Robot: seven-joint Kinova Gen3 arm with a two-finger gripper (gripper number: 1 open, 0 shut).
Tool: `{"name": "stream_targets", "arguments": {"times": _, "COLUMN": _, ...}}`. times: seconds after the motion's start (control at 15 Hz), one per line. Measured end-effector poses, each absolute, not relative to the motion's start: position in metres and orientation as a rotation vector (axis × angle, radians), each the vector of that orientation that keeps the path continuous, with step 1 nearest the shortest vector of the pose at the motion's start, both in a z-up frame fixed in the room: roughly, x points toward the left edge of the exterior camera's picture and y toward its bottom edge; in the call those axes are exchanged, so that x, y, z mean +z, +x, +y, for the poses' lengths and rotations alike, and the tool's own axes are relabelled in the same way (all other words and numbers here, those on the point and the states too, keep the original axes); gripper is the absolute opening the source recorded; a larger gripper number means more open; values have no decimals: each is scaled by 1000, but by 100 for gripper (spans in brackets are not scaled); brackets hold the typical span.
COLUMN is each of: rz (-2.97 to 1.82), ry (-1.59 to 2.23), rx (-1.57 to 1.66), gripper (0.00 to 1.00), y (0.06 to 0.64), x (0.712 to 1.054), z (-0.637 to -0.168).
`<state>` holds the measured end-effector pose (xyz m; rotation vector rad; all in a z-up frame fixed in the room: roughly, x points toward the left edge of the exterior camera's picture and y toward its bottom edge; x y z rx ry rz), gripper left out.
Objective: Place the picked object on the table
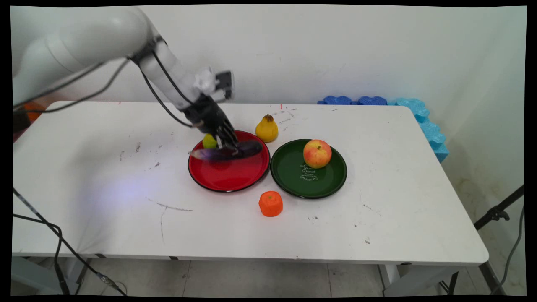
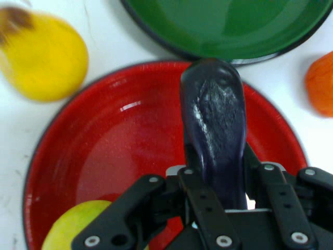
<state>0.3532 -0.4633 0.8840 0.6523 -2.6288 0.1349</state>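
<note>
Pincer: pincer [image 1: 228, 144] pinching a purple eggplant [image 1: 228, 152] over the red plate [image 1: 228, 176].
Desk: white, scuffed desk [image 1: 105, 176]; green plate [image 1: 293, 176] holds an apple [image 1: 317, 153].
Room: pale wall [image 1: 335, 50] behind; blue foam blocks [image 1: 419, 117] at the right.

Pincer [image 1: 228, 144] around aubergine [image 1: 228, 152], over red plate [image 1: 228, 176]

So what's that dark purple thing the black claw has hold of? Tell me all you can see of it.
It is a long, dark purple eggplant, glossy with a dull, wrinkled patch on its skin, and it looks like a toy. The black two-finger gripper is shut on it around its middle, fingers on either side. It is held lengthwise over the round red plate, roughly level; whether it touches the plate cannot be told. A small yellow-green fruit sits in the plate by the gripper.
</note>
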Motion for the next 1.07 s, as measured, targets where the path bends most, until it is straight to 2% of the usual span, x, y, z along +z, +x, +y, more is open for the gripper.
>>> {"name": "stream_targets", "arguments": {"times": 0.27, "rz": -2567, "ry": 610, "rx": 144, "gripper": 0, "y": 357, "x": 952, "z": -443}}
{"name": "stream_targets", "arguments": {"times": 0.53, "rz": -2525, "ry": 591, "rx": 120, "gripper": 0, "y": 349, "x": 1000, "z": -415}}
{"name": "stream_targets", "arguments": {"times": 0.8, "rz": -2500, "ry": 575, "rx": 87, "gripper": 0, "y": 333, "x": 1018, "z": -387}}
{"name": "stream_targets", "arguments": {"times": 1.07, "rz": -2489, "ry": 554, "rx": 57, "gripper": 0, "y": 308, "x": 1010, "z": -356}}
